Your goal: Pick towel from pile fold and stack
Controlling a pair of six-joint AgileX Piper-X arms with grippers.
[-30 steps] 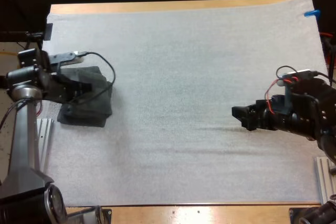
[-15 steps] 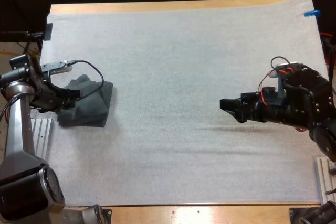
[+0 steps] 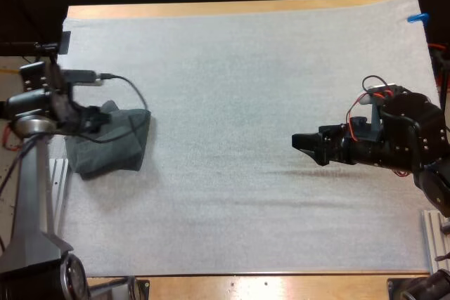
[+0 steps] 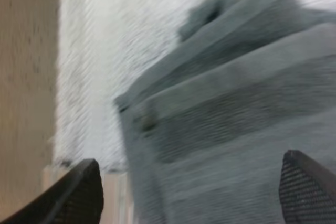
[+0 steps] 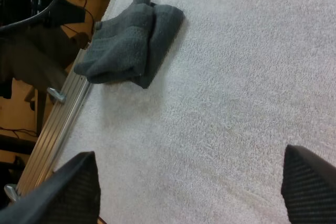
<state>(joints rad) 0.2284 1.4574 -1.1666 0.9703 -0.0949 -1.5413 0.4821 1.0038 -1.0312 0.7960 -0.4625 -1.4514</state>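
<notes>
Left gripper (image 4: 189,165) tilted down over towel (image 3: 112,149) at mat (image 3: 232,68) edge, fingers spread, holding nothing | right gripper (image 3: 301,141) reaching level over bare mat, fingers wide apart, empty.

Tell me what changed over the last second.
The right gripper advanced left over the mat toward the towel. The left gripper pulled back from the towel's middle to its left edge, and that edge spread slightly. The towel stays at the mat's left side, unheld.

R pincer (image 3: 299,142) reached twd mat centre; L pincer (image 3: 91,119) shifted at towel (image 3: 112,151).
</notes>
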